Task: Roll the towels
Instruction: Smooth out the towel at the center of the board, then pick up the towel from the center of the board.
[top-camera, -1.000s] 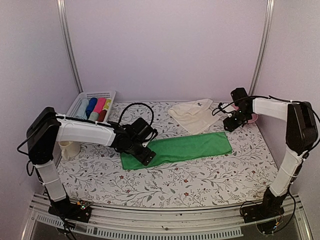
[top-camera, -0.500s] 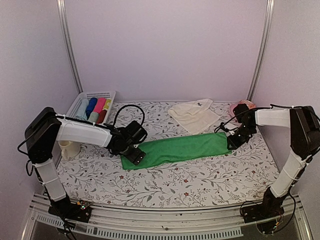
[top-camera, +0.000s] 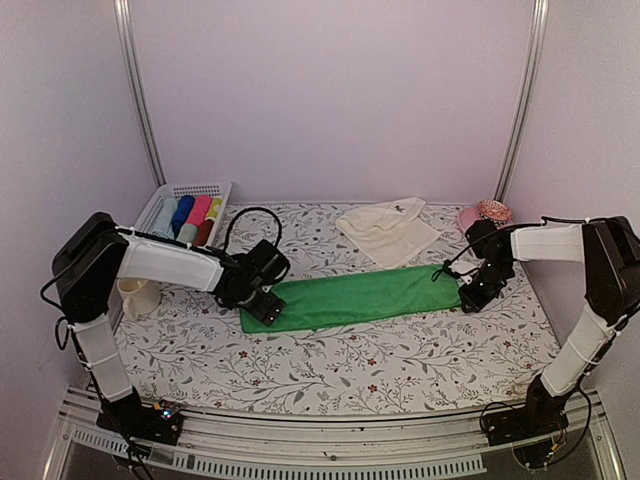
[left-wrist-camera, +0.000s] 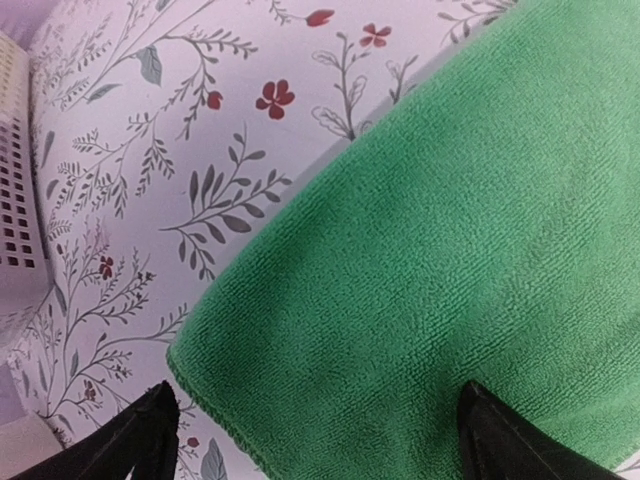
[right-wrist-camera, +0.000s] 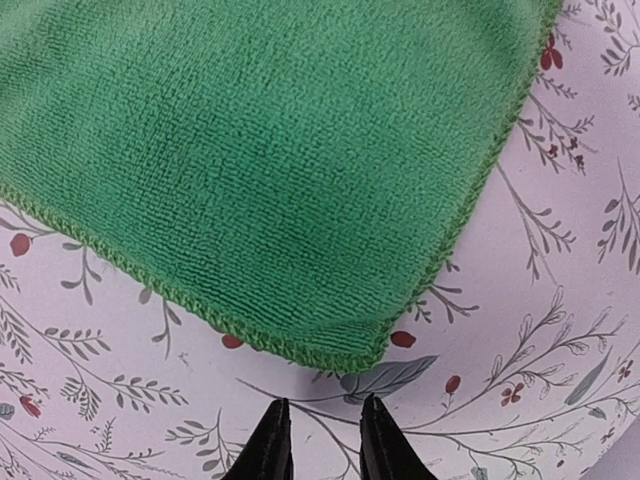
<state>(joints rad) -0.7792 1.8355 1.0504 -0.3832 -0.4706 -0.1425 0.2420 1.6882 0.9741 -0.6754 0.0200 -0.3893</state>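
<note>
The green towel (top-camera: 360, 295) lies flat as a long strip across the middle of the floral table. The cream-white towel (top-camera: 385, 228), with a small dark mark, lies loosely folded behind it. My left gripper (top-camera: 262, 308) is low over the strip's left end, open wide. In the left wrist view its fingertips (left-wrist-camera: 150, 430) straddle the green towel (left-wrist-camera: 430, 250) near a corner. My right gripper (top-camera: 470, 298) sits at the strip's right end. In the right wrist view, this gripper (right-wrist-camera: 322, 440) is narrowly open, just off the corner of the green towel (right-wrist-camera: 270, 150), with bare table between the tips.
A white basket (top-camera: 160, 200) at the back left holds coloured rolls (top-camera: 195, 215); its mesh wall (left-wrist-camera: 15, 200) shows in the left wrist view. A pink dish (top-camera: 485, 212) stands at the back right. A pale cup (top-camera: 135, 297) sits by the left arm.
My right arm came down and forward from near the pink dish to the green towel's right end, its jaws narrowing. The left gripper shifted slightly left along the towel's left end.
</note>
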